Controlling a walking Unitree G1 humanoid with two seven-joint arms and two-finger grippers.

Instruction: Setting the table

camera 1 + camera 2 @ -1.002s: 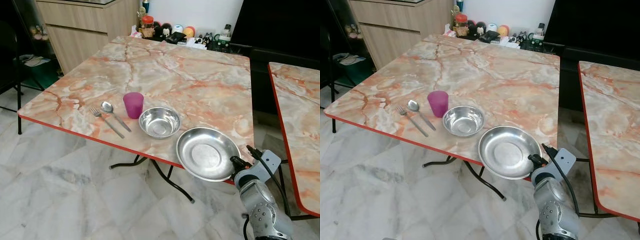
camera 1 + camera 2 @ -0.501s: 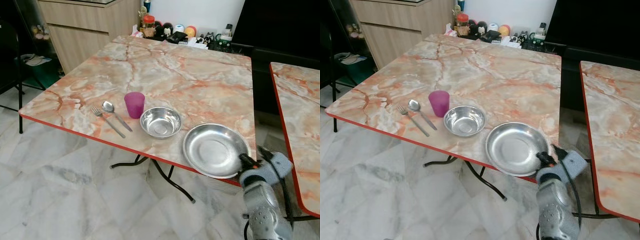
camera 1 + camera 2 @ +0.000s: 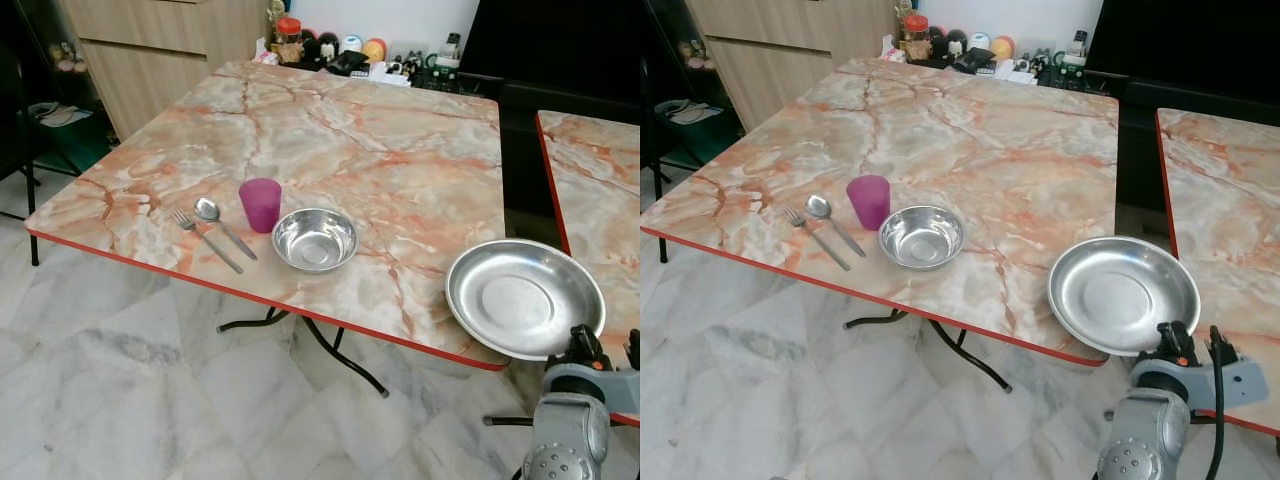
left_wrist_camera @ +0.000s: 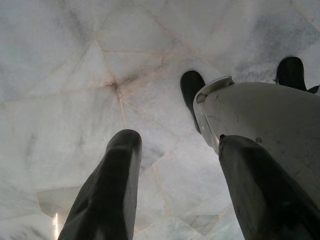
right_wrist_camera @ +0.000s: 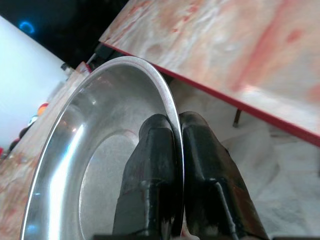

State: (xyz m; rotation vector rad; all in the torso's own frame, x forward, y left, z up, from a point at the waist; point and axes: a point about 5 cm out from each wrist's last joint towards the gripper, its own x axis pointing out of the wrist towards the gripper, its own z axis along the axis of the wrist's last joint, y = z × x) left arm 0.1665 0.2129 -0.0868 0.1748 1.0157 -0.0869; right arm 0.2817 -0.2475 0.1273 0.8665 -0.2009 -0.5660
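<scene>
A round steel plate (image 3: 525, 298) hovers over the marble table's (image 3: 380, 130) near right corner, partly over the gap beside it. My right gripper (image 3: 585, 345) is shut on the plate's near rim; in the right wrist view both fingers (image 5: 155, 150) pinch that thin edge. Near the front edge stand a steel bowl (image 3: 315, 240) and a purple cup (image 3: 260, 203). A spoon (image 3: 212, 212) and a fork (image 3: 205, 238) lie to the left of them. My left gripper (image 4: 177, 145) hangs open over the floor, beside my own leg.
A second marble table (image 3: 590, 160) stands close on the right, with a narrow gap between the two. Jars and small clutter (image 3: 350, 50) line the far edge. A wooden cabinet (image 3: 150, 50) is at the back left, and pale tiled floor (image 3: 120, 380) lies in front.
My right gripper has carried the plate to the right, from beside the bowl at the front edge to the table's right corner. Bowl, cup and cutlery have stayed put.
</scene>
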